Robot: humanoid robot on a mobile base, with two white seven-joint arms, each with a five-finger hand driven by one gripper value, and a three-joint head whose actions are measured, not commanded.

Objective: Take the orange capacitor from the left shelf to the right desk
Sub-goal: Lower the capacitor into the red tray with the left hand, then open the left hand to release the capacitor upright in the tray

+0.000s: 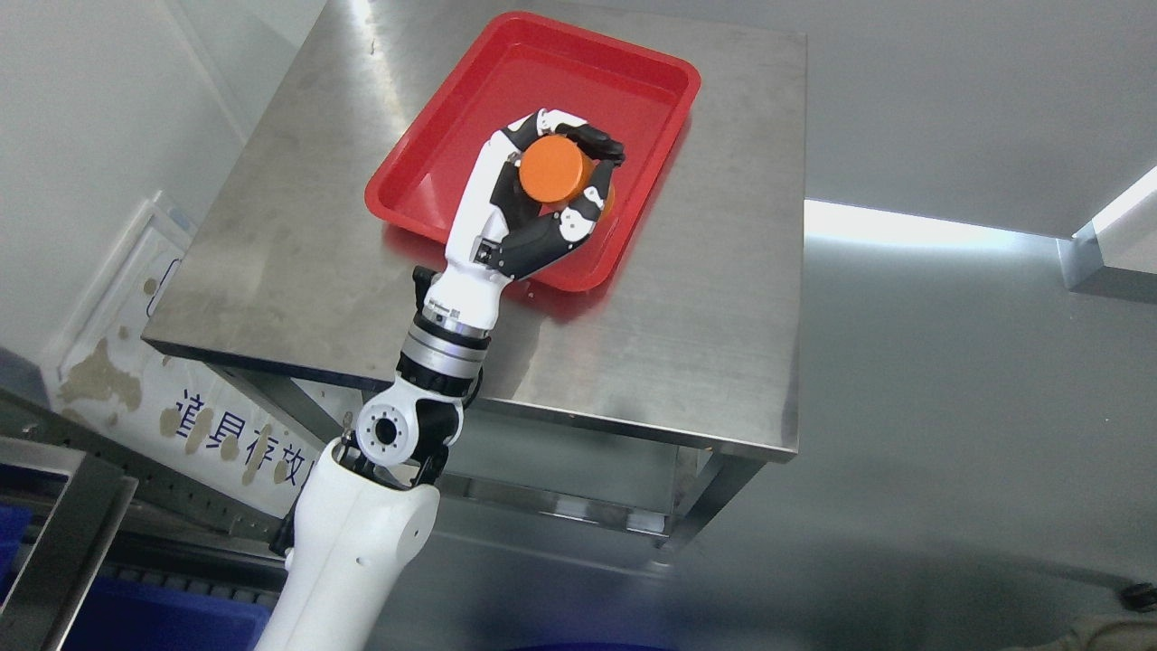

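Capacitor (553, 169), orange and drum-shaped, sits inside the left hand (542, 194), fingers curled round its side, flat round end facing the camera so its axis points up toward the viewer. Directly beneath the hand lies a red tray (434, 185) on a steel desk (705, 298). Whether the capacitor touches the tray floor is hard to judge from here. Bare tray floor spreads beyond the fingers. Grey floor surrounds the desk.
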